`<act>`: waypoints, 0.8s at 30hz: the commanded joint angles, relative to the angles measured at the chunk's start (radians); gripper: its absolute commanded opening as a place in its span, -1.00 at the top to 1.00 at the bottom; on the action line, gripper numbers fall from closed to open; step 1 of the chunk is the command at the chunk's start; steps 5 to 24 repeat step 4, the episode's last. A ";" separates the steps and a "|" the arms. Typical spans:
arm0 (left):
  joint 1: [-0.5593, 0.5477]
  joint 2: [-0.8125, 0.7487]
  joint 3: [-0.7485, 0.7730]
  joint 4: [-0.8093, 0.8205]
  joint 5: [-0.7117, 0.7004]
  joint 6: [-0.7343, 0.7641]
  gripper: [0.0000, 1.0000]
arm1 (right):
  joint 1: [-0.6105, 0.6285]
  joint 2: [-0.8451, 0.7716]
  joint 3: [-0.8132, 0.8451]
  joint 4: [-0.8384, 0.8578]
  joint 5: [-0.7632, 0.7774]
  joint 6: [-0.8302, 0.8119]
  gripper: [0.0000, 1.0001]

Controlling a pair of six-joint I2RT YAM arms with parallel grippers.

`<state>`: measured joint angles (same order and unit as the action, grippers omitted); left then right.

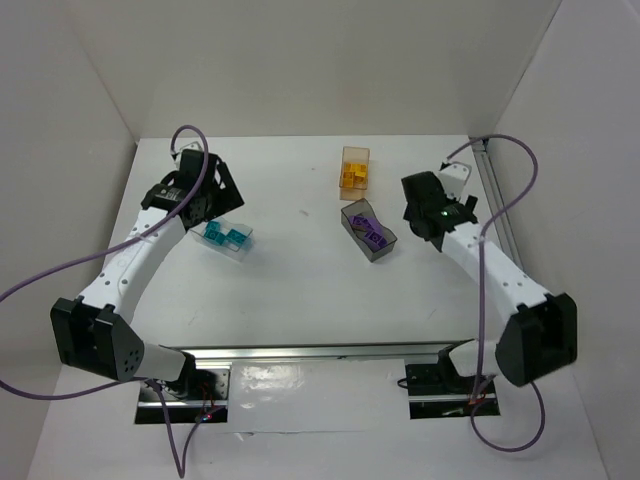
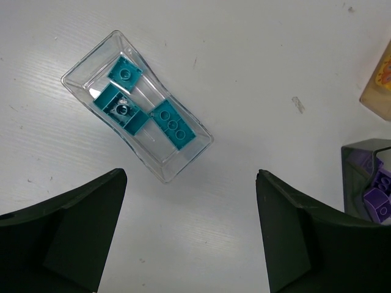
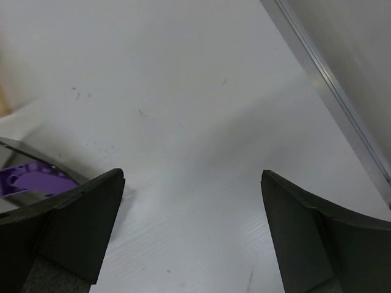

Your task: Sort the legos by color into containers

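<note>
Three teal legos (image 2: 173, 124) lie in the clear container (image 2: 80, 72), also visible from above as the clear container (image 1: 245, 247) left of centre. Yellow-orange legos (image 1: 352, 177) fill the orange-tan container (image 1: 355, 153) at the back. Purple legos (image 1: 371, 231) sit in the dark grey container (image 1: 385, 250), whose corner (image 2: 366, 146) shows at the left wrist view's right edge. My left gripper (image 2: 190, 235) hovers open over bare table just beside the clear container. To the right of the grey container, my right gripper (image 3: 192, 232) is open and empty; a purple lego (image 3: 24, 178) shows at its left.
White walls close in the table on the left, back and right. A metal rail (image 3: 330, 91) runs along the right edge, close to the right gripper. The arm bases and a metal bar (image 1: 310, 352) sit at the near edge.
</note>
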<state>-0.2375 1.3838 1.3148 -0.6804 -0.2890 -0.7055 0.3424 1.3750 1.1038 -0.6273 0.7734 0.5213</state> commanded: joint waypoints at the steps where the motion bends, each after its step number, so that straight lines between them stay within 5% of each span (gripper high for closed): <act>1: -0.003 -0.031 0.038 0.008 0.001 0.026 -0.88 | -0.002 -0.189 -0.069 0.147 -0.036 0.003 -1.00; 24: -0.003 -0.054 0.047 -0.001 -0.009 0.026 -0.88 | -0.011 -0.234 -0.084 0.152 -0.010 -0.007 -1.00</act>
